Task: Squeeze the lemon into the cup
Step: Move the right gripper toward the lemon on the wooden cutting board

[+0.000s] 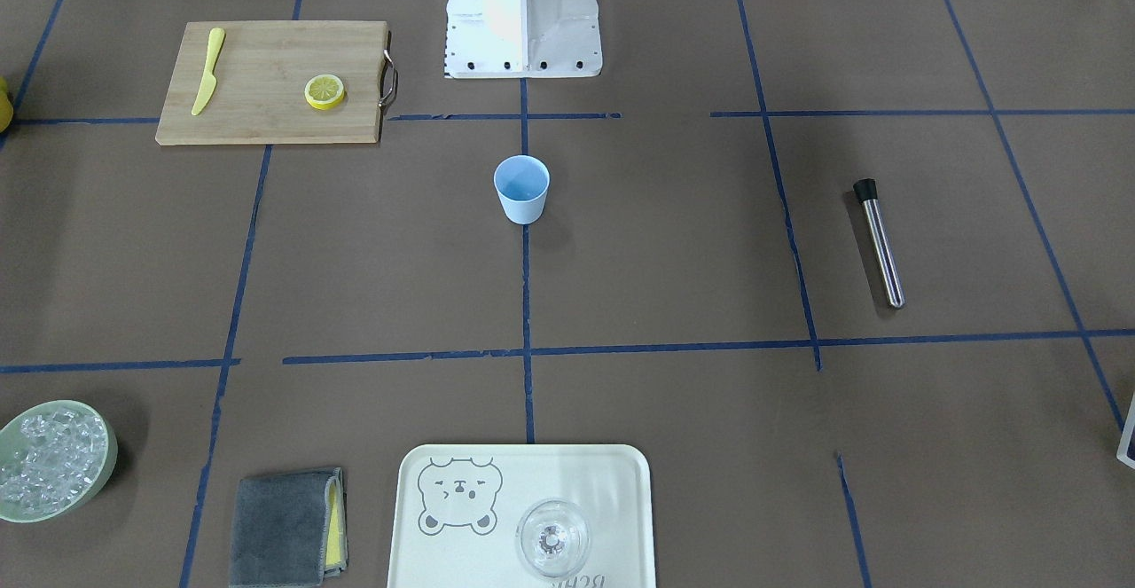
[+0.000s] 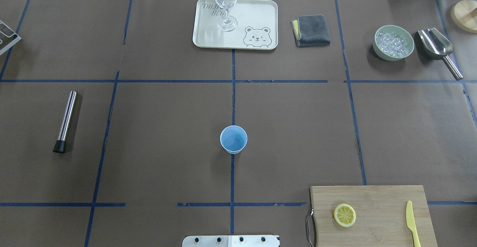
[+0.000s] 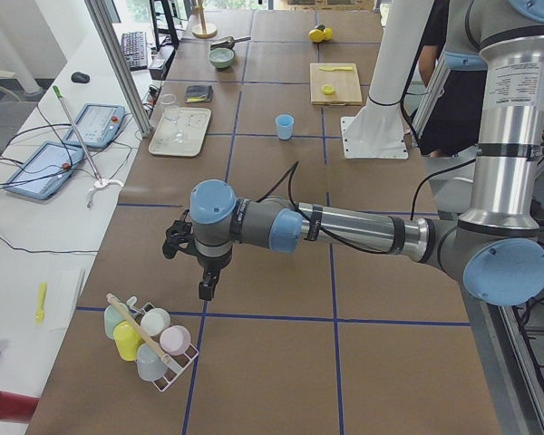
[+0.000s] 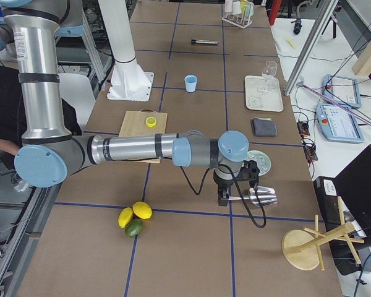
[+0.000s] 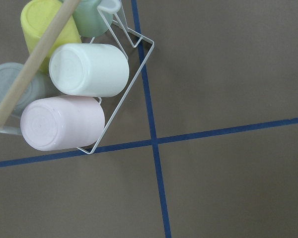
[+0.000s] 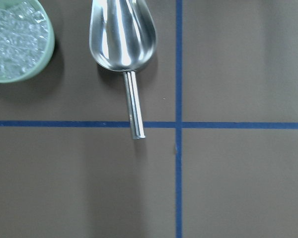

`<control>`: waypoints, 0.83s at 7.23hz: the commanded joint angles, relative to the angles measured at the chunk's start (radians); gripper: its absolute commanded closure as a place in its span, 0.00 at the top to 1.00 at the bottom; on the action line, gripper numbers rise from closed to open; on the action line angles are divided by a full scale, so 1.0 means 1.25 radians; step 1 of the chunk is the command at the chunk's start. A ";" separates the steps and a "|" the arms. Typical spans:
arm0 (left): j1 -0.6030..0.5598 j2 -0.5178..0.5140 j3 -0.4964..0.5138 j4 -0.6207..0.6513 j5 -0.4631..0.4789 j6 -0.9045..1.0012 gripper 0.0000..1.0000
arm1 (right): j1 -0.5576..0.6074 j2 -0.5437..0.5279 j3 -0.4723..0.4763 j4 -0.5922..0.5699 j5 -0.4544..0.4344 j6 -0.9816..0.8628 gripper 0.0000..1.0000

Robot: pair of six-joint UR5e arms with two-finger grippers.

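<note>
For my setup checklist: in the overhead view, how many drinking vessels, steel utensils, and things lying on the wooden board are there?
Drinking vessels: 2 (blue cup, clear glass)
Steel utensils: 2 (scoop, black-tipped rod)
On the wooden board: 2 (lemon slice, yellow knife)
Total: 6

Pretty clearly a robotics lab, not anyone's kitchen. The table (image 2: 167,135) is wrapped in brown paper with a blue tape grid (image 2: 233,90). Two industrial arms (image 3: 354,228) reach over it beside a bolted-down white pedestal (image 1: 523,20), and teach pendants (image 3: 95,125) and loose cables (image 3: 18,186) sit on a side bench (image 3: 27,267).
</note>
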 commanded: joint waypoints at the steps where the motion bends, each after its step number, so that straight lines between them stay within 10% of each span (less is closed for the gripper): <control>1: 0.000 0.000 -0.001 0.000 -0.001 0.000 1.00 | -0.111 0.003 0.130 0.000 -0.021 0.167 1.00; 6: -0.001 0.000 -0.008 -0.003 -0.003 0.000 1.00 | -0.461 0.013 0.339 0.079 -0.178 0.731 1.00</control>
